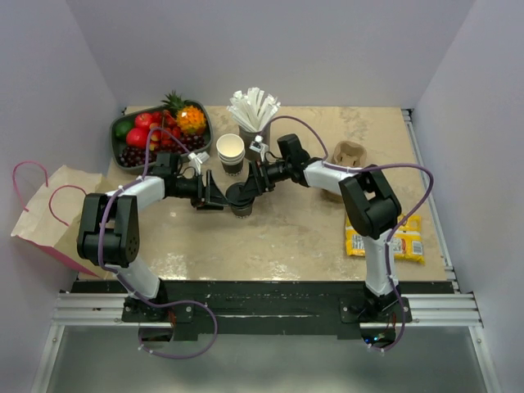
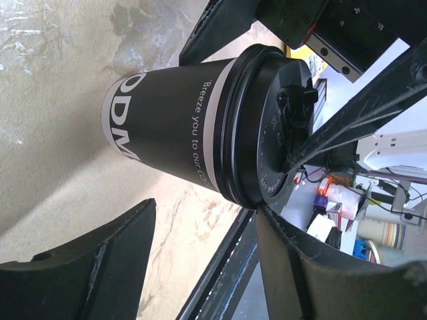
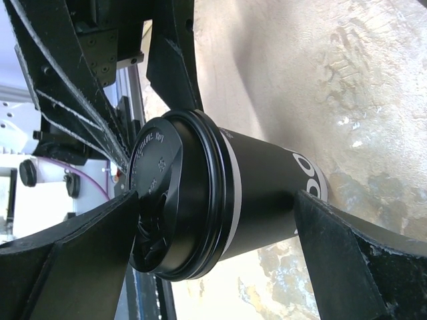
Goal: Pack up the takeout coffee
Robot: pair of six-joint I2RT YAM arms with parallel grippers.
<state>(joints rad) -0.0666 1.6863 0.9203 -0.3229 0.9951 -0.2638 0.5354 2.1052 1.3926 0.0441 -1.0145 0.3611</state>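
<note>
The small black paper coffee cup with its round black plastic lid [image 1: 239, 199] stood upright on the mottled tan bench [image 1: 311, 233], directly between the two grippers, which faced each other across it. We saw the left gripper [image 1: 211, 196] partly open and rolled on its side, with the cup just ahead of its fingertips and not clasped. The right gripper [image 1: 250, 188] was fully spread, one finger [image 2: 360, 113] crossing above the lid; whether it touched the lid we could not tell. A stack of white-rimmed paper cups [image 1: 231, 152] stood on the far side of both grippers.
</note>
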